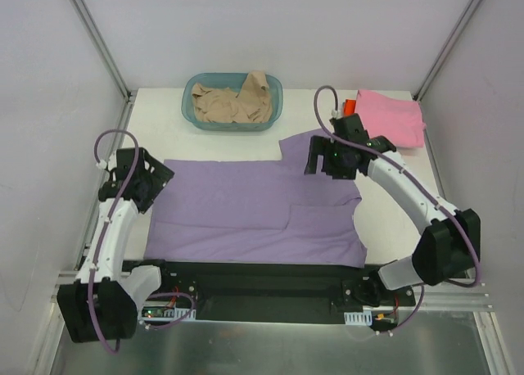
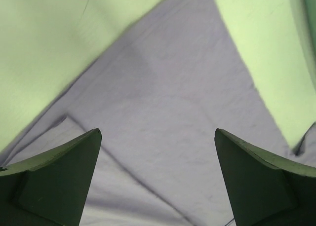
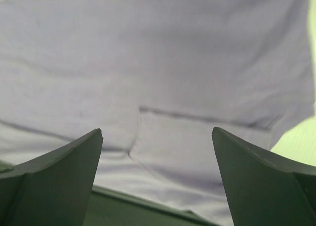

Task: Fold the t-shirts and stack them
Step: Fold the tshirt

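Observation:
The lavender-purple t-shirt (image 1: 246, 207) lies spread flat across the middle of the table, partly folded, with a sleeve flap at the back right. It fills the left wrist view (image 2: 163, 102) and the right wrist view (image 3: 158, 73). My left gripper (image 1: 151, 182) is open and empty over the shirt's left edge (image 2: 157, 137). My right gripper (image 1: 323, 158) is open and empty over the shirt's back right part (image 3: 157, 137). A folded pink t-shirt (image 1: 391, 117) lies at the back right, with a bit of orange-red fabric (image 1: 348, 107) beside it. A crumpled beige t-shirt (image 1: 233, 101) sits in the basket.
The teal plastic basket (image 1: 274, 88) stands at the back centre. Metal frame posts rise at the back corners. The black base rail (image 1: 262, 281) runs along the near edge.

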Controlling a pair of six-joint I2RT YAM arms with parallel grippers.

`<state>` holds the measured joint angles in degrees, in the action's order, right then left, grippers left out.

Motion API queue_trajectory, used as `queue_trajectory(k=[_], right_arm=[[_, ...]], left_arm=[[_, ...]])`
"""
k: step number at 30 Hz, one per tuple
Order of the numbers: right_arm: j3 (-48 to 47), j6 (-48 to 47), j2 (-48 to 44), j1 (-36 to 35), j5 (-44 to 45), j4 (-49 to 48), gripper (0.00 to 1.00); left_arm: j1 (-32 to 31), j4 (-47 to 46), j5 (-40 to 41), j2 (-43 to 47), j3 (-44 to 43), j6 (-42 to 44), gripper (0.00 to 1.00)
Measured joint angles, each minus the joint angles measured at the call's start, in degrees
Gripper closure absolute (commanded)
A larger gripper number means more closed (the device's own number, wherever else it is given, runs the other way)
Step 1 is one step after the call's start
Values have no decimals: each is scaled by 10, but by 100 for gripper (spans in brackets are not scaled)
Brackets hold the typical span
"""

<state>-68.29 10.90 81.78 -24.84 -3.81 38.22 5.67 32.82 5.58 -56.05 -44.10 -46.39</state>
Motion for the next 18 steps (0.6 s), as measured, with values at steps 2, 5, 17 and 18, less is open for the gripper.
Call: queue_trajectory(k=[2,5,17,18], right_arm=[[-58,-10,41,16,6,-5,3],[-150,-24,128,40,21,-6,3],[-580,-81,522,75,80,18,3],[-588,-82,537,77,79,10,3]], left_arm=[[0,-2,10,-50,-47,10,1],[0,-8,21,-156,-127,24,1],[22,0,24,-492,-377,71,17],[23,1,24,-511,-395,73,21]])
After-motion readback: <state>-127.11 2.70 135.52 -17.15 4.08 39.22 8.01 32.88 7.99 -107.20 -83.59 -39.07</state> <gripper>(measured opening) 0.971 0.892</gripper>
